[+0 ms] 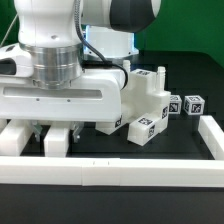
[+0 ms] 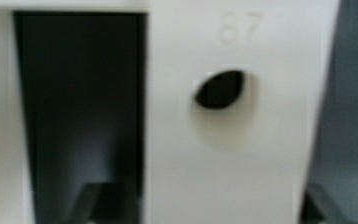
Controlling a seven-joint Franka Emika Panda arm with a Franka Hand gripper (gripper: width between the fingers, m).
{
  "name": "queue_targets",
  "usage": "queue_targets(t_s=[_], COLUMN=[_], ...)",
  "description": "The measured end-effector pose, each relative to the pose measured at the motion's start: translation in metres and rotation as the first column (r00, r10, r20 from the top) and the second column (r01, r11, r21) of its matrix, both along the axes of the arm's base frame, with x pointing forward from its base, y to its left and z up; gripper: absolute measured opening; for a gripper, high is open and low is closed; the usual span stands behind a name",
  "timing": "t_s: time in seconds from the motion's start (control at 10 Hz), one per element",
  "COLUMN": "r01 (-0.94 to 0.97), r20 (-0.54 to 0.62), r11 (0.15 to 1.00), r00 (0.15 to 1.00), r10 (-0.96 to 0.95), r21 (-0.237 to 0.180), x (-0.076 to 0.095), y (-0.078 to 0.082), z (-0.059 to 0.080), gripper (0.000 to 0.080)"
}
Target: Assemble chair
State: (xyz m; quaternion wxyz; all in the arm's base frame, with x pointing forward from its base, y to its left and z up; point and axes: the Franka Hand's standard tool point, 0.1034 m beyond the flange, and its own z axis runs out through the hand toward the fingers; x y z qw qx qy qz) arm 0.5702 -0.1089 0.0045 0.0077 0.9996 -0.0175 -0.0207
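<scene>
Exterior view first: the big white robot arm (image 1: 60,60) hogs the exterior view's left side, with its pincer (image 1: 55,128) pointing straight down, low over the black bench (image 1: 150,155), close behind the long white front border rail (image 1: 120,178). Another white border rail (image 1: 212,138) runs up the exterior view's right.

The chair is in loose bits. A chunky white plastic chair part with black-and-white square tags (image 1: 140,100) sits just to the exterior view's right of the arm. A small white tagged cube (image 1: 175,106) and a second small white tagged cube (image 1: 194,102) lie a bit further right, near each other. We can see white blocks (image 1: 57,141) right under the pincer, but can't make out their shape from here.

In the wrist view, a flat white plastic chair bar (image 2: 229,140) fills most of the frame, with a dark oval hole (image 2: 218,90) and a faint raised "87" (image 2: 242,28). There's a dark gap (image 2: 69,110) beside the bar. The dark fingertips (image 2: 101,200) poke in one on each side, so the pincer (image 2: 217,200) straddles the bar, part-way open. We honestly can't tell if the pads are touching it.
</scene>
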Motion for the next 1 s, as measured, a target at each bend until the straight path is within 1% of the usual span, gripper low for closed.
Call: queue_targets(t_s=[0.1, 0.3, 0.4, 0.7, 1.0], r01=[0.0, 0.001, 0.002, 0.009, 0.004], r20=[0.0, -0.001, -0.004, 0.001, 0.047], r11=[1.0, 1.0, 1.0, 0.999, 0.999], r00=[1.0, 1.0, 1.0, 1.0, 0.999], r10=[0.0, -0.001, -0.002, -0.01, -0.007], r21=[0.0, 0.001, 0.01, 0.037, 0.049], x=[0.0, 0.0, 0.0, 0.0, 0.005], y=[0.0, -0.001, 0.0, 0.001, 0.006], z=[0.0, 0.002, 0.012, 0.052, 0.092], gripper=[0.0284, 0.0284, 0.0284, 0.0284, 0.0284])
